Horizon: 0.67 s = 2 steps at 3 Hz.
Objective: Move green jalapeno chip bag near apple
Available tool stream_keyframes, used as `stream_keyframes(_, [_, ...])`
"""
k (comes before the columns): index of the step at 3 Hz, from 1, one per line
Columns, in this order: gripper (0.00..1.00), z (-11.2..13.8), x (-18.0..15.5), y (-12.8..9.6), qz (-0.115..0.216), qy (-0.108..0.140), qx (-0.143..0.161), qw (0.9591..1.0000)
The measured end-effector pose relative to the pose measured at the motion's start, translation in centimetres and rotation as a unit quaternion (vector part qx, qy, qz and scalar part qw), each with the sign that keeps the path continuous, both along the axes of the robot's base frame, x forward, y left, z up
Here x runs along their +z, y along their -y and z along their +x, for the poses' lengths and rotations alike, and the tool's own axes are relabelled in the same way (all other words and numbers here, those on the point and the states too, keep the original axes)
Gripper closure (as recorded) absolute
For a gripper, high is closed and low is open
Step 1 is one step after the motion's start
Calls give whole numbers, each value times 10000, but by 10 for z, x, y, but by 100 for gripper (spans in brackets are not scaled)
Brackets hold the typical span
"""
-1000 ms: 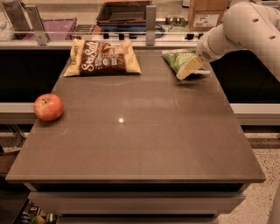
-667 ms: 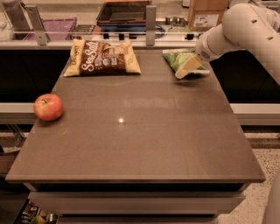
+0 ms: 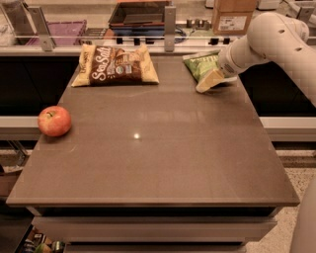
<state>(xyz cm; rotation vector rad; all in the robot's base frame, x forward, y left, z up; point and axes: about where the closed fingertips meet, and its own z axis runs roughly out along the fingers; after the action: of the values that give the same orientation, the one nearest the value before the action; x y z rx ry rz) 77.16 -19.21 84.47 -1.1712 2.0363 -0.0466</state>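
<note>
The green jalapeno chip bag (image 3: 201,64) lies on the far right part of the brown table (image 3: 148,163), near its back edge. My gripper (image 3: 209,82) comes in from the right on the white arm (image 3: 276,37) and rests on the bag's front right corner, covering part of it. The red apple (image 3: 54,120) with yellowish patches sits at the table's left edge, far from the bag and the gripper.
A larger tan-and-brown Sea Salt chip bag (image 3: 116,65) lies at the back left of the table. Behind the table runs a counter with a rail post (image 3: 170,27), a cardboard box (image 3: 233,16) and a dark tray (image 3: 140,13).
</note>
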Motion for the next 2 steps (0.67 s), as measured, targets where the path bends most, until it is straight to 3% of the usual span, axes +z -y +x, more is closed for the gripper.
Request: stream_keyframes(2, [61,1,-5,-3,4,-36,25,10000])
